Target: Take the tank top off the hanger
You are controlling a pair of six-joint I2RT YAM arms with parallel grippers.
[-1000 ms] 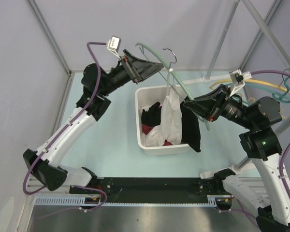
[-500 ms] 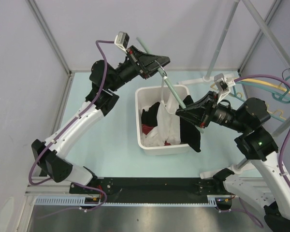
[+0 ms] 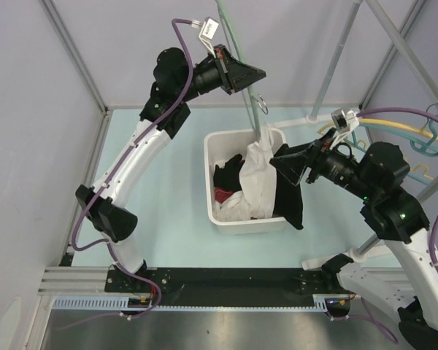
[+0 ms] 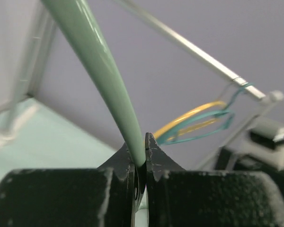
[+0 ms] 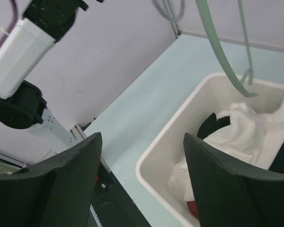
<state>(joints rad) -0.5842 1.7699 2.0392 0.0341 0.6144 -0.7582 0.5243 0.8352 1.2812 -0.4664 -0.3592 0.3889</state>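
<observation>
Now, left gripper (image 4: 139, 152): clenched on the mint-green hanger (image 4: 100, 71), which it has moved sideways and tipped nearly upright over the last second.
Below that claw: the white tank top (image 3: 257, 171) trails from the hanger's lower end, drawn out taller than before, its bottom down inside the white bin (image 3: 220, 216).
Right gripper (image 5: 142, 142): released, fingers spread wide with nothing between them, just beside the tank top.
Under it: a black garment (image 3: 290, 198) hangs over the bin rim.
Meaning: the pull probably tensions the fabric, but the garment is not yet off.

A white bin (image 3: 248, 224) sits on a pale green surface (image 3: 160, 219), holding black clothes (image 3: 228, 173). Yellow and teal hangers (image 3: 401, 125) hang at right.
</observation>
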